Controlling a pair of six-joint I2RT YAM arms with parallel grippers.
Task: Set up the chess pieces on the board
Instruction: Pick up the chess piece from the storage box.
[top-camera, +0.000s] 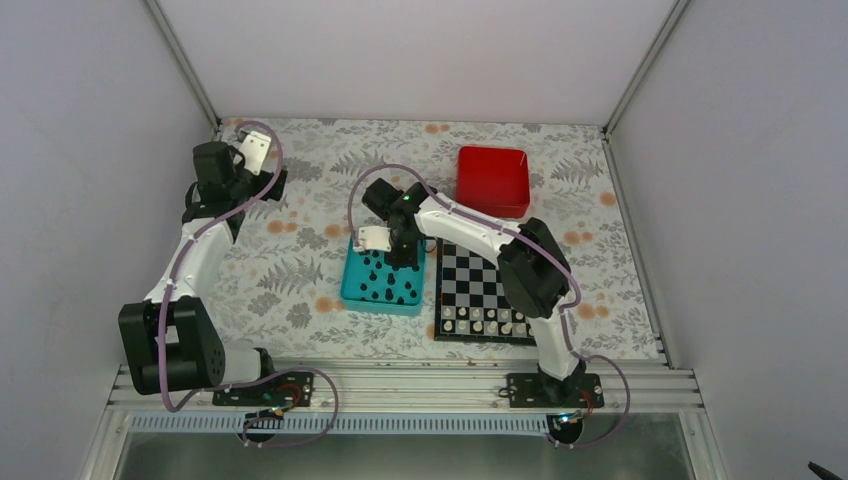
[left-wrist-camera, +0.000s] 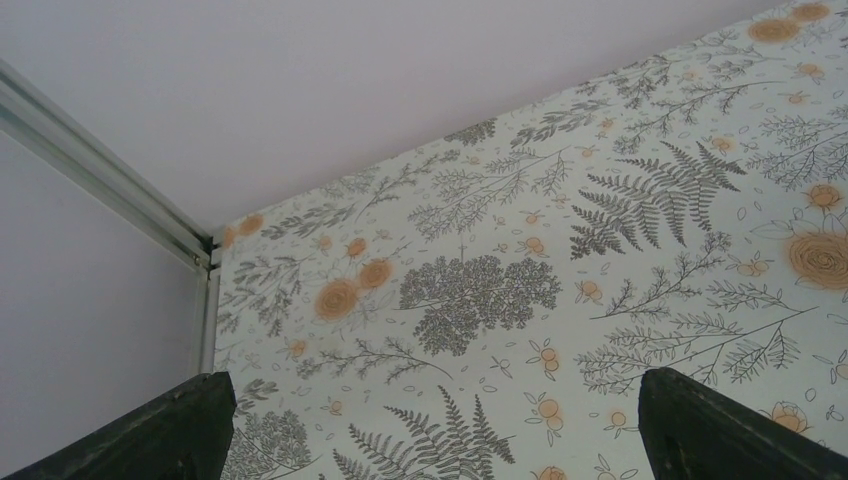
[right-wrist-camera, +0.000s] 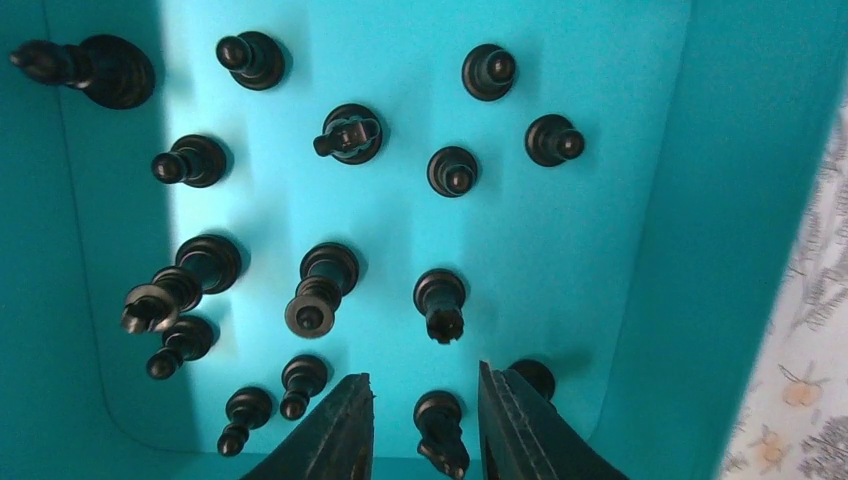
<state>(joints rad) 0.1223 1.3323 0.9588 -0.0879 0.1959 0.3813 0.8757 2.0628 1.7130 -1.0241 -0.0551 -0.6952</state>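
From above, the board (top-camera: 483, 262) lies right of centre on the floral table (top-camera: 300, 290). Its two near rows are filled with pale pieces (top-camera: 485, 322). The far rows show no pieces where they are visible, though the right arm crosses part of them. The black chess pieces (top-camera: 385, 287) sit in the teal tray (top-camera: 352, 291) just left of the board. The right gripper (top-camera: 398, 258) reaches down into that tray. A red tray (top-camera: 493, 180) lies beyond the board. The left gripper (top-camera: 268, 180) is parked well apart, near the far left corner.

The left wrist view shows only patterned cloth and the wall. Its two fingers (left-wrist-camera: 150, 430) stand wide apart at the bottom corners, with nothing between them.

The right wrist view looks straight down into the teal tray. About sixteen black pieces are scattered there, all upright. One black piece (right-wrist-camera: 440, 425) near the tray's near wall lies between the right fingers (right-wrist-camera: 525, 430). A slim gap shows on each side of it, so the claw brackets the piece without clamping it.

The pale side looks finished. The black side appears not yet begun, so the whole set is left to move.
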